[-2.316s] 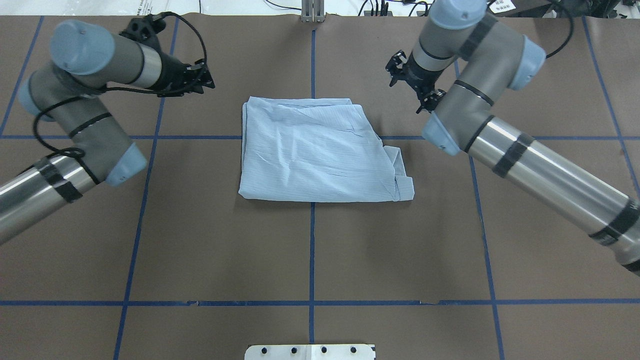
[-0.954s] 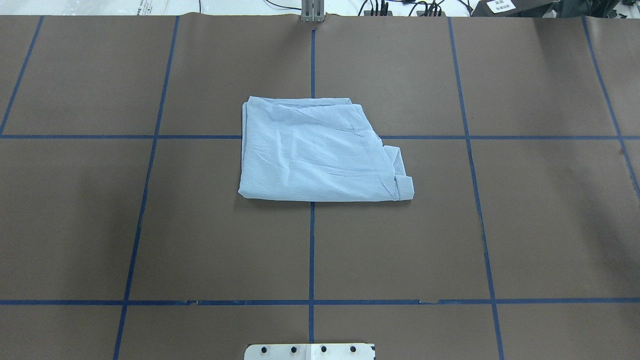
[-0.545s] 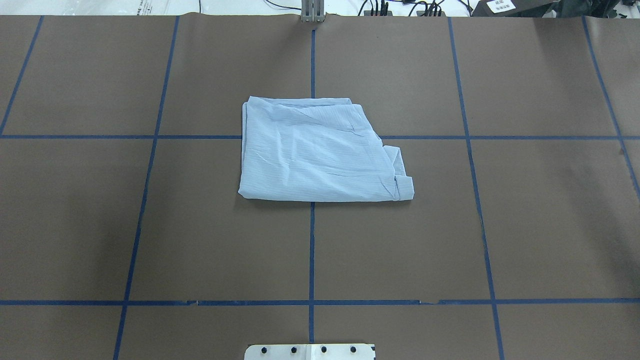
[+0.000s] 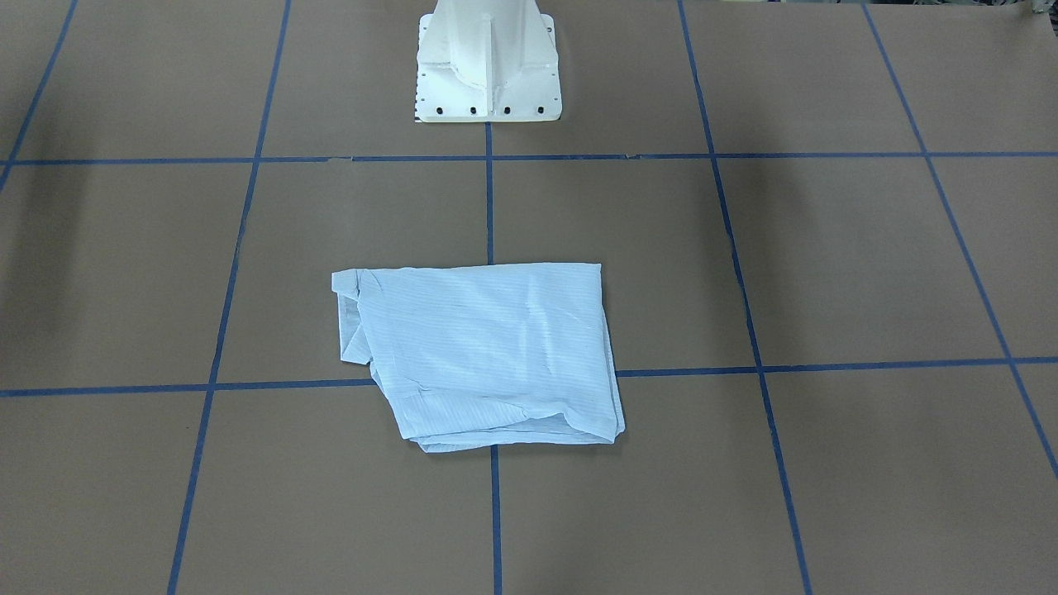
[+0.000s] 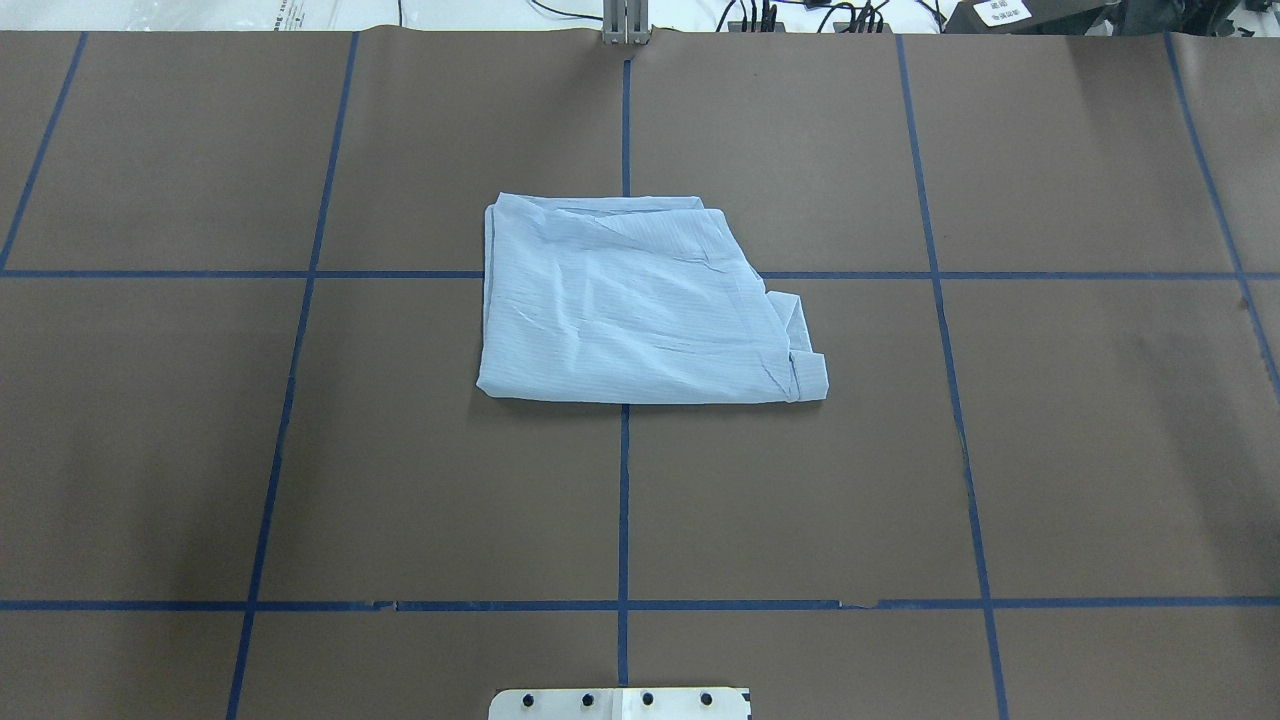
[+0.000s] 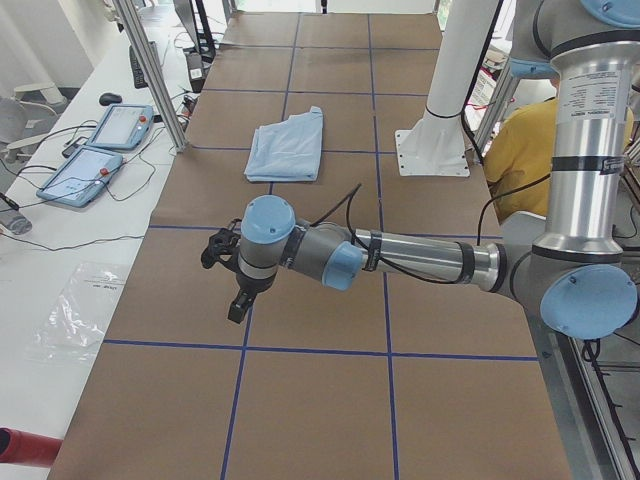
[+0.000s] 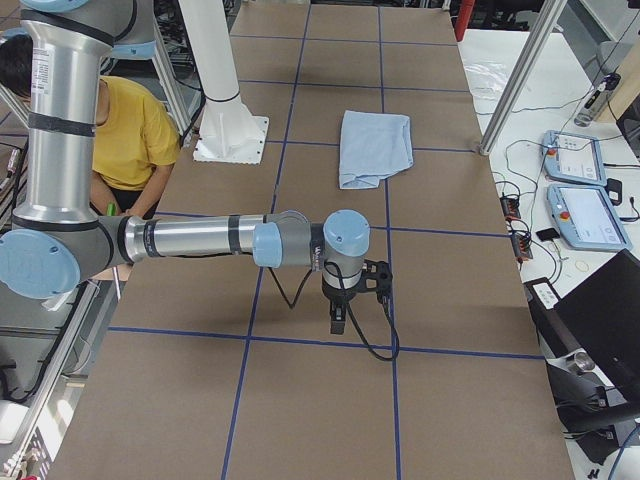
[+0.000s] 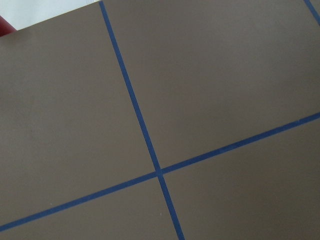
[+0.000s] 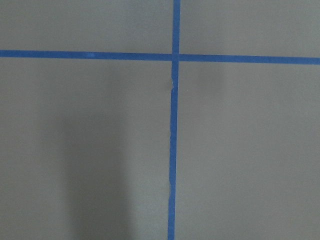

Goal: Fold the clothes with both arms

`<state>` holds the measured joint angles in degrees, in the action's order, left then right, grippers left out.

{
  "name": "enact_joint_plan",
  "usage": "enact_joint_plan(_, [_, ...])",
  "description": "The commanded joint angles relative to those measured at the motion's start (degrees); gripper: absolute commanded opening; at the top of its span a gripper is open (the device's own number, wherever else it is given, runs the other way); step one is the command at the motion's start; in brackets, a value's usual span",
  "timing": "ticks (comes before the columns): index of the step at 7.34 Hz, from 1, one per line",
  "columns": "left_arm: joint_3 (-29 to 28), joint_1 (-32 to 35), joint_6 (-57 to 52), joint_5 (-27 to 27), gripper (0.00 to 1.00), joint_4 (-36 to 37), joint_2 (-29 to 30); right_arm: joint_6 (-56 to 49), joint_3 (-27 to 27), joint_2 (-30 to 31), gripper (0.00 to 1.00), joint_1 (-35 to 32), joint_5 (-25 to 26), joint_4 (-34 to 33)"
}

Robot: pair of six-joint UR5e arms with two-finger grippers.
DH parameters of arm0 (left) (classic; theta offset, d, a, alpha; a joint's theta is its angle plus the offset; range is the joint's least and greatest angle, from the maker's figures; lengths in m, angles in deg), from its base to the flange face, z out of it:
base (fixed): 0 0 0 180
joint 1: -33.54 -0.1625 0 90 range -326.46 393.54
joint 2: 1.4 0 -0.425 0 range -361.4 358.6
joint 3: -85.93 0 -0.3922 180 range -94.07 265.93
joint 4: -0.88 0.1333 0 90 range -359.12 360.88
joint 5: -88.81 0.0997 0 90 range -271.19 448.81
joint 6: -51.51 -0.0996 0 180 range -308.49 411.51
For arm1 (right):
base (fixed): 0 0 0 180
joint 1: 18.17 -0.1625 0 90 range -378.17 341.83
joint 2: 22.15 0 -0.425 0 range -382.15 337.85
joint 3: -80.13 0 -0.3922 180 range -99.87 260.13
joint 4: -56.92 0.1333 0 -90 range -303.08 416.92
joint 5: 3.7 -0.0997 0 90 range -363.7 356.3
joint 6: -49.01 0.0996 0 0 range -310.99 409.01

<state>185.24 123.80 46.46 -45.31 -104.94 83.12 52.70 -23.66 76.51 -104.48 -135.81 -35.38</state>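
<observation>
Pale-blue striped shirt (image 5: 630, 305), folded into a rough rectangle, lies flat at the middle of my brown paper-covered table (image 5: 1100, 450). It covers the crossing of the central blue tape line (image 5: 622, 500) and the far crosswise line. A small doubled flap juts from its near corner on my right side. The white pedestal (image 4: 488, 58) stands on the same central line, well apart from the cloth.

My left gripper (image 6: 237, 308) points down over bare paper toward the table's left end, near a crosswise tape line and well apart from the shirt. It shows only in the left side view, so I cannot tell how wide its jaws stand. My left arm (image 6: 420, 262) reaches out low and nearly level, with the wrist bent downward. Its wrist camera sees brown paper, one tape crossing, and a bit of white surface and a red object in the corner.

My right gripper (image 7: 338, 320) likewise points down toward the table's right end, just above a crosswise line and well apart from the shirt. Its opening I also cannot tell. My right arm (image 7: 190, 238) lies stretched out level, and its wrist camera frames another tape crossing.
</observation>
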Motion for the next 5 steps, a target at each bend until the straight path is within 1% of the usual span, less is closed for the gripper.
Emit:
enact_joint_plan(1, [0.9, 0.1, -0.4, 0.0, 1.0, 0.1, -1.7, -0.3, -0.9, 0.2, 1.0, -0.1, -0.3, 0.2])
enact_joint_plan(2, [1.8, 0.2, -1.5, 0.3, 1.0, -0.2, -2.9, -0.4, -1.8, 1.0, 1.0, -0.1, -0.6, 0.2])
enact_joint_plan(3, [1.6, 0.1, -0.9, 0.7, 1.0, 0.0, -2.1, -0.4, -2.4, 1.3, 1.0, 0.0, -0.8, 0.1])
enact_joint_plan(5, [3.0, 0.4, -0.7, 0.4, 1.0, 0.2, -2.2, -0.1, -2.2, 1.0, 1.0, 0.1, -0.9, -0.1])
